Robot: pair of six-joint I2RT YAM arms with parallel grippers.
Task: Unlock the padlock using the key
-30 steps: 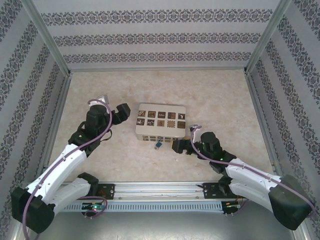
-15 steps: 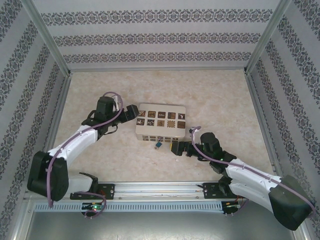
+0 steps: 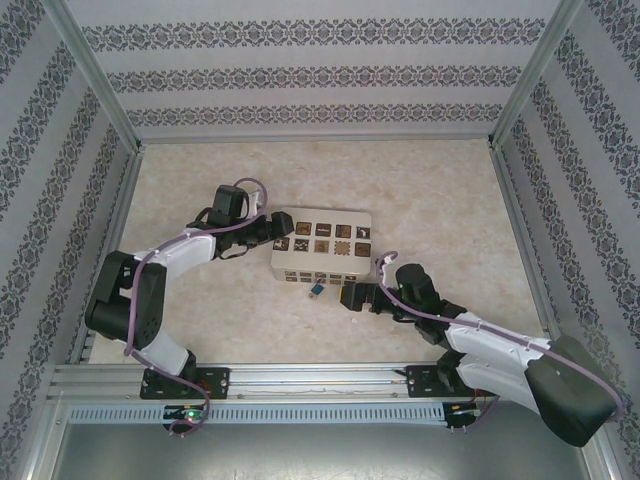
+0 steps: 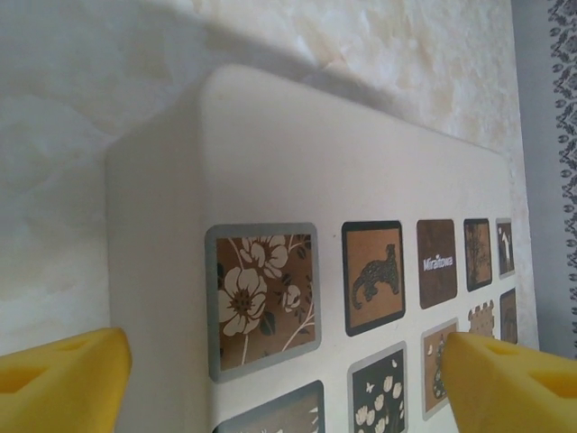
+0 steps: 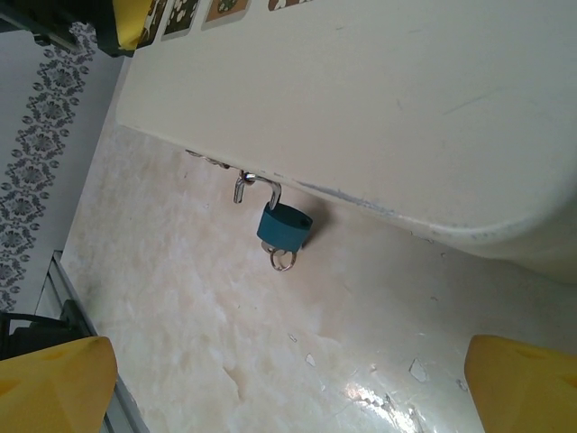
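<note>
Over to the right tool (image 5: 288, 388) — spread wide, gripping nothing, aimed low at the padlock (image 5: 285, 225). Hanging there by its shackle from a hasp on the near face of the white box (image 5: 406, 108), blue body close above the worktop (image 5: 225, 361), with a small silvery ring (image 5: 281, 261) at its lower end, key or key-ring, too small to tell. Best to come in low and straight, centre on that ring, close gently, then turn without dragging the lock sideways on the hasp. Wide open too on the left tool (image 4: 288, 379), straddling the box's left end with nothing clamped — worth bracing the box there against sliding. Below it all, pale marbled worktop, glossy with glare near the box, likely slippery. All around, striped patterned wallpaper (image 3: 300, 75) on three walls, aluminium posts (image 3: 95, 75) at the corners, a rail (image 3: 320, 375) along the near edge.
</note>
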